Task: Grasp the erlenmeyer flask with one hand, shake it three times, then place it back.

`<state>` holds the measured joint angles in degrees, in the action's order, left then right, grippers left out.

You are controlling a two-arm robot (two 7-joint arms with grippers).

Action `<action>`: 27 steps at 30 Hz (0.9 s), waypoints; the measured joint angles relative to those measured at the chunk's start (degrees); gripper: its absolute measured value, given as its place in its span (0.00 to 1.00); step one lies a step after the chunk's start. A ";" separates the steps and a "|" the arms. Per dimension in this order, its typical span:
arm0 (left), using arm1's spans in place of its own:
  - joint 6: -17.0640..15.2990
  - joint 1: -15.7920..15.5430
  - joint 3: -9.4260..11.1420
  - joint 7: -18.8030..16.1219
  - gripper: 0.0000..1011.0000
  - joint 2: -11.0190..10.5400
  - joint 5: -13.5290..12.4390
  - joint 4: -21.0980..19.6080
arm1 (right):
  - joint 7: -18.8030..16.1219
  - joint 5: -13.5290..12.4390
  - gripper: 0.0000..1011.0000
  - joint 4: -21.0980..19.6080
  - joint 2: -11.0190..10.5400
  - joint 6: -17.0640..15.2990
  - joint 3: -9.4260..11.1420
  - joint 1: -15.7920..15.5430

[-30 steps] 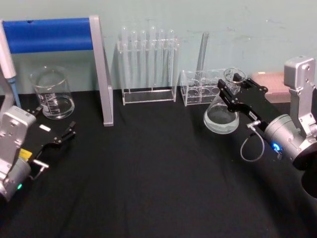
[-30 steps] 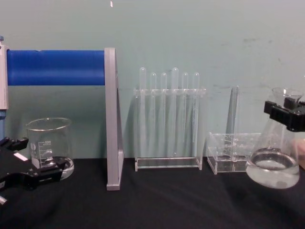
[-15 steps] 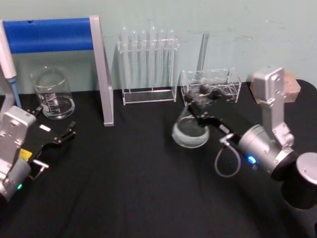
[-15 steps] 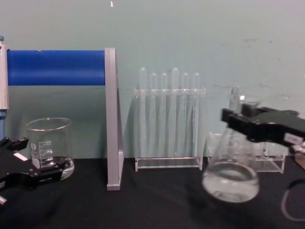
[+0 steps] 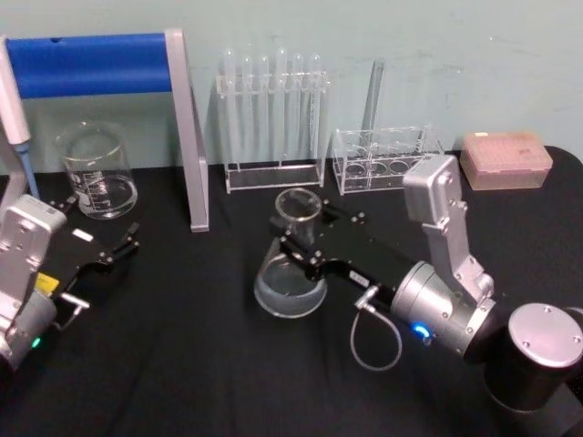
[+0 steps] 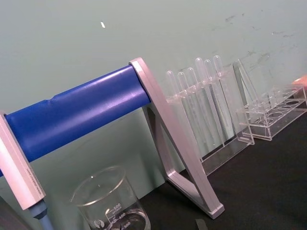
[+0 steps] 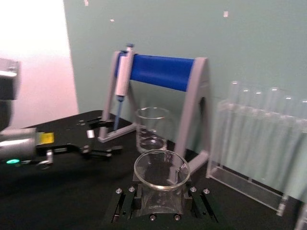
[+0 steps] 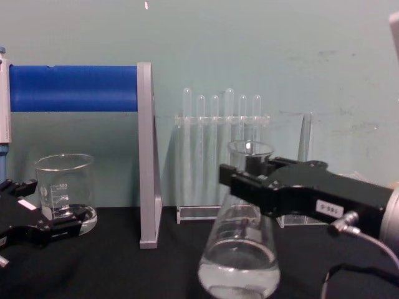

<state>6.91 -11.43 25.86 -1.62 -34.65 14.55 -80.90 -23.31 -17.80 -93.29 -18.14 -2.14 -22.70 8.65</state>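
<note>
Left gripper (image 5: 103, 220) sits by the desk's (image 5: 182, 355) left edge, fingers spread. Right gripper (image 5: 305, 244) pinches the erlenmeyer flask (image 5: 290, 287) by the neck, mid-desk. Flask axis vertical, mouth up. Bare desk all round it; test tube rack (image 5: 271, 118) at back edge.

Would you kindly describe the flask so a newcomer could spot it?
Near the table centre, before the test tube rack, the right gripper holds the flask by its neck. It is the only conical glass; the beaker near the idle left gripper is cylindrical.
</note>
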 joint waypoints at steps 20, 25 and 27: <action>0.00 0.00 0.00 0.00 0.99 0.00 0.00 0.00 | -0.18 -0.80 0.44 0.26 -1.41 0.03 -2.47 0.84; 0.00 0.00 0.00 0.00 0.99 0.00 0.00 0.00 | 1.77 -0.95 0.44 2.31 -1.18 -0.05 -0.51 1.90; 0.00 0.00 0.00 0.00 0.99 0.00 0.00 0.00 | 2.35 -1.05 0.44 2.80 -1.10 -0.05 0.22 2.17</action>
<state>6.91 -11.43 25.86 -1.62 -34.65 14.55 -80.90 -20.96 -18.85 -90.49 -19.24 -2.19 -22.48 10.82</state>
